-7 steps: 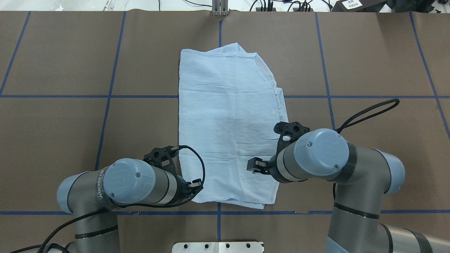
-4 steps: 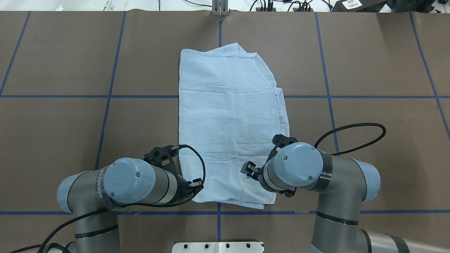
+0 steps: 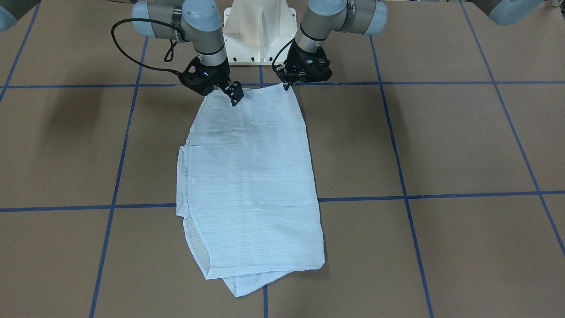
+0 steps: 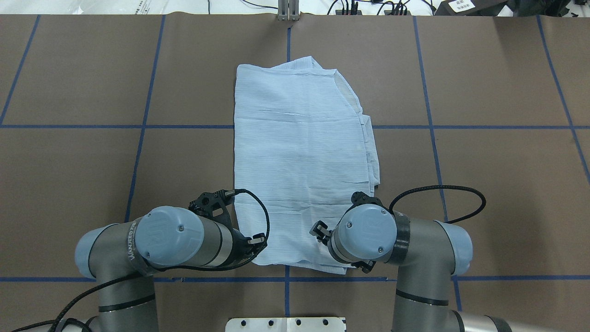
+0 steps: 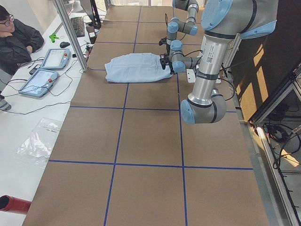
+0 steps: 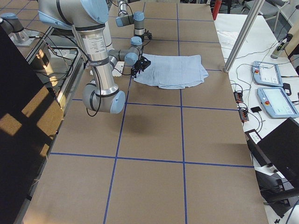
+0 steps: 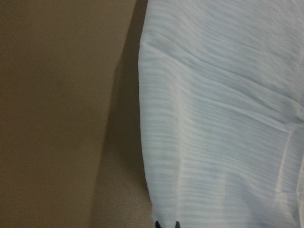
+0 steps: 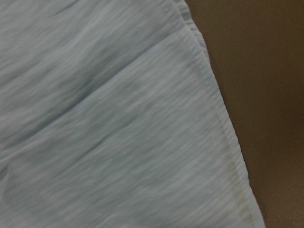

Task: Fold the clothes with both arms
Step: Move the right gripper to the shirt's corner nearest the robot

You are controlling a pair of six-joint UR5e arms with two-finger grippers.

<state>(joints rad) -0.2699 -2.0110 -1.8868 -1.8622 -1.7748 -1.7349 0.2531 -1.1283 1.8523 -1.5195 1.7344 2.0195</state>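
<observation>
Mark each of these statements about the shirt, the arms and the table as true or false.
1. The shirt lies folded into a long strip on the table. True.
2. The shirt is lifted clear of the table. False: it lies flat on it along its whole length.
3. The left gripper and the right gripper are both at the shirt's end nearest the robot. True.
4. The table's grid is marked in red tape. False: the grid is made of blue tape lines.
</observation>
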